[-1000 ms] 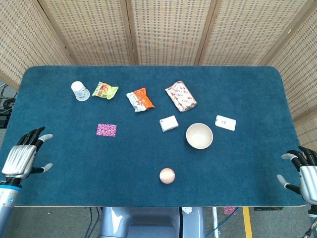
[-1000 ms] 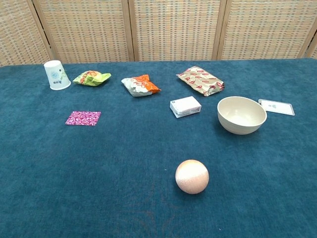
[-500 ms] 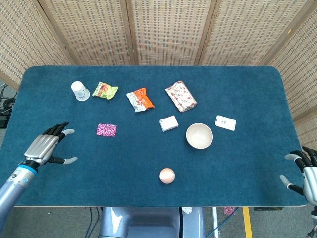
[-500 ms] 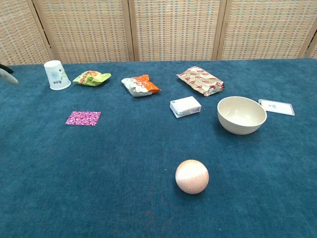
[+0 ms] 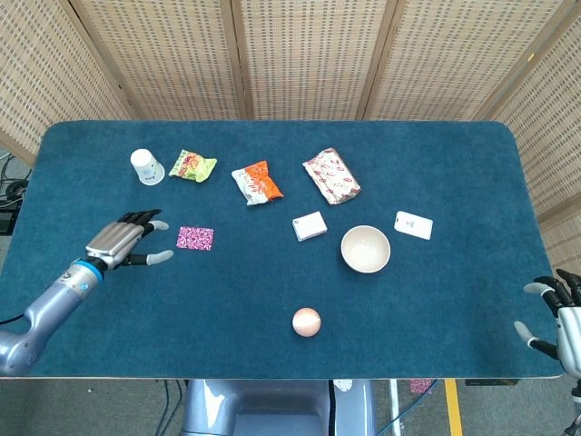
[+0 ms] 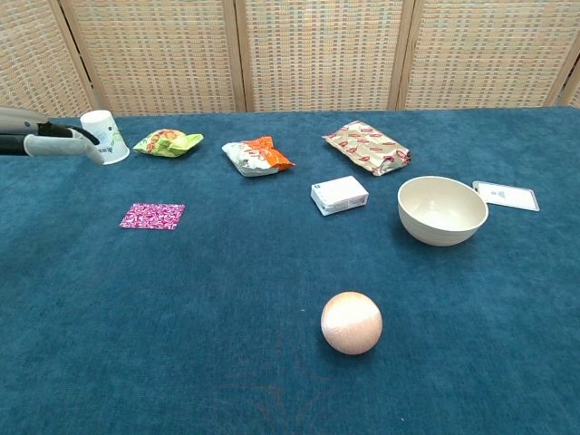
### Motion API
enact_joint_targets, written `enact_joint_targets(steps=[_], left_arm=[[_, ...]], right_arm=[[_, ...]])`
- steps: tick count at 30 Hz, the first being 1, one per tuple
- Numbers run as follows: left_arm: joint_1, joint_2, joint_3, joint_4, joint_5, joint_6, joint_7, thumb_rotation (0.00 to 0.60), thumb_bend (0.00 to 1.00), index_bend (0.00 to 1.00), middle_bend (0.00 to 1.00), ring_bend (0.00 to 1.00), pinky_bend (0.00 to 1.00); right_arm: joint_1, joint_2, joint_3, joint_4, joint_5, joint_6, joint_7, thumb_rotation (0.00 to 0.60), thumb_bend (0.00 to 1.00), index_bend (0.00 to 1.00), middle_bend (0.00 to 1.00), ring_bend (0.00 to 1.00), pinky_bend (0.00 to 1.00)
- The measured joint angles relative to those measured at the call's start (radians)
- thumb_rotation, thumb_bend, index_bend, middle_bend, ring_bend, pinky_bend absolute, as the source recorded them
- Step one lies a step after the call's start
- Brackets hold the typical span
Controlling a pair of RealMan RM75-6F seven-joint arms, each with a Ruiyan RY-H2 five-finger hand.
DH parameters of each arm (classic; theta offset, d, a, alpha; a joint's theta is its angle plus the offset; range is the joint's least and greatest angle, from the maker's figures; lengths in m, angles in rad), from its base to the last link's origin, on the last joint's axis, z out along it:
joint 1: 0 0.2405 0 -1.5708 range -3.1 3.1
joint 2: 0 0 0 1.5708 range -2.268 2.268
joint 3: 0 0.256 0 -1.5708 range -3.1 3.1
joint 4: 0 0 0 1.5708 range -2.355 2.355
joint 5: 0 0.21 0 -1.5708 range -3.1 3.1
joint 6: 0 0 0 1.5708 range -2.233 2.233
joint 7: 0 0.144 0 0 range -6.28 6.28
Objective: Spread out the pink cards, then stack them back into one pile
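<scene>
The pink cards lie in one small patterned pile on the blue table, left of centre; the chest view shows the pile too. My left hand hovers just left of the pile with its fingers spread and nothing in it; in the chest view its fingers reach well in from the left edge. My right hand stays at the table's near right corner, fingers apart and holding nothing, far from the cards.
Behind the cards stand a white paper cup, a green snack bag, an orange snack bag and a red-patterned packet. A small white box, a beige bowl, a white card and a peach ball lie to the right.
My left hand has travelled from the table's near left edge forward and rightward, ending close beside the pink cards. The right hand has barely shifted. The cards have not moved.
</scene>
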Motion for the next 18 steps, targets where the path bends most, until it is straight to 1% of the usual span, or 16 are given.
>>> enact_joint_targets(steps=[4,10,12,14,16,18], left_arm=[[-0.043,-0.056,0.007,0.062,0.017,-0.038,-0.021,0.007,0.00,0.19,0.00,0.02,0.04],[-0.071,-0.110,0.026,0.116,0.031,-0.048,-0.030,0.006,0.00,0.19,0.00,0.02,0.04],[-0.077,-0.122,0.033,0.131,0.029,-0.056,-0.031,0.008,0.00,0.15,0.00,0.02,0.04],[-0.086,-0.129,0.040,0.142,0.019,-0.077,-0.034,0.008,0.00,0.07,0.00,0.01,0.04],[-0.097,-0.142,0.047,0.161,0.007,-0.100,-0.037,0.006,0.00,0.02,0.00,0.01,0.04],[-0.104,-0.156,0.055,0.177,-0.002,-0.107,-0.041,0.006,0.00,0.00,0.00,0.00,0.04]], right_arm=[[-0.002,-0.001,0.001,0.002,0.001,0.003,0.003,0.600,0.23,0.35,0.30,0.16,0.14],[-0.005,0.002,0.003,0.005,0.005,0.005,0.005,0.600,0.23,0.35,0.30,0.16,0.14],[-0.006,0.002,0.003,0.006,0.005,0.005,0.006,0.600,0.23,0.35,0.30,0.16,0.14],[-0.006,0.001,0.004,0.007,0.007,0.004,0.005,0.600,0.23,0.35,0.30,0.16,0.14],[-0.006,0.002,0.004,0.007,0.009,0.002,0.004,0.600,0.23,0.35,0.30,0.16,0.14],[-0.004,0.002,0.007,0.005,0.012,-0.002,0.001,0.600,0.23,0.35,0.31,0.16,0.14]])
